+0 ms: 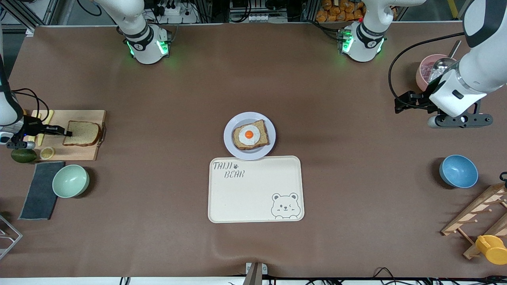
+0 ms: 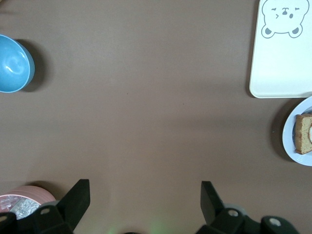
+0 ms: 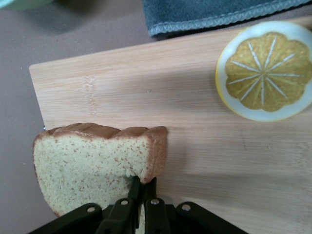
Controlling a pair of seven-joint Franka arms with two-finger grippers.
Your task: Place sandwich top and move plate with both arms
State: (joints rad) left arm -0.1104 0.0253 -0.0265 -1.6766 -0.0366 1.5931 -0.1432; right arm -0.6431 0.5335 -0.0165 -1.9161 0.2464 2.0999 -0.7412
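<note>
The sandwich top (image 1: 82, 133), a plain speckled brown slice, lies on a wooden cutting board (image 1: 63, 152) at the right arm's end of the table. My right gripper (image 1: 68, 133) is shut on its crust edge; in the right wrist view the fingers (image 3: 138, 187) pinch the slice (image 3: 92, 165) midway along one side. The pale plate (image 1: 231, 147) sits mid-table and holds a bread slice with a fried egg (image 1: 250, 135). My left gripper (image 1: 400, 105) hangs open over bare table near the left arm's end, with nothing between its fingers (image 2: 78, 197). The plate's edge (image 2: 292, 146) shows in the left wrist view.
A cream bear tray (image 1: 253, 194) touches the plate on the side nearer the camera. A lemon slice (image 1: 47, 152) lies on the board; an avocado (image 1: 23, 155), green bowl (image 1: 70, 181) and grey cloth (image 1: 39, 190) sit by the board. A blue bowl (image 1: 458, 171), pink bowl (image 1: 425, 69) and wooden rack (image 1: 475, 213) stand at the left arm's end.
</note>
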